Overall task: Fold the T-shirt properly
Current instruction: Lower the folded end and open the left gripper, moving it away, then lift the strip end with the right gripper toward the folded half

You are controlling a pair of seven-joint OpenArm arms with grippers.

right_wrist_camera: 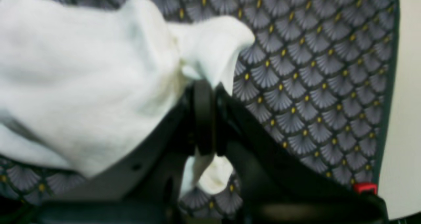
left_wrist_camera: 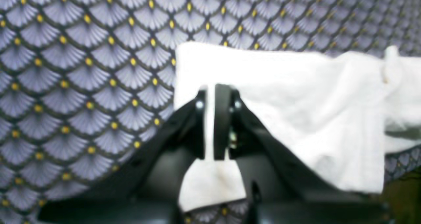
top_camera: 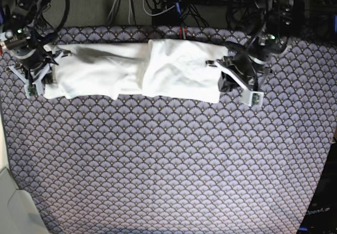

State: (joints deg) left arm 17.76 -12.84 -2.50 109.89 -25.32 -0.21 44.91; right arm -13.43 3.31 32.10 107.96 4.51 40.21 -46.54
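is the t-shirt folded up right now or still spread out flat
Partly folded. The T-shirt lies as a long narrow white band across the patterned cloth, sides turned in, no print showing. It is not yet a compact fold.

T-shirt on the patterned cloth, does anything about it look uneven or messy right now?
Yes. The T-shirt lies as a long band between the two grippers, but a lumpy overlap bunches near its middle, and the end in the right gripper is crumpled. The left gripper is above a flatter edge.
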